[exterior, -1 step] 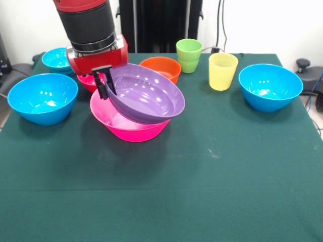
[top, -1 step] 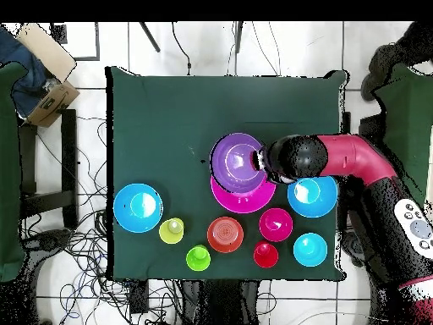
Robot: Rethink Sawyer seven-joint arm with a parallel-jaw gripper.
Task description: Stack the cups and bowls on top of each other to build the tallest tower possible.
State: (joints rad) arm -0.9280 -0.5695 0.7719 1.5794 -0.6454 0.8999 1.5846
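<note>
Gripping the purple bowl (exterior, -1 step: 146, 94) by its rim, my gripper (exterior, -1 step: 105, 83) has fingers clamped either side of the wall; bowl tilted, held over the pink bowl (exterior, -1 step: 126, 126) mid-table.

Red-black arm (exterior, -1 step: 91, 30) reaching down from above, gripper (exterior, -1 step: 106, 83) fingers (exterior, -1 step: 102, 85) clamped on purple bowl (exterior, -1 step: 146, 93) rim.
</note>
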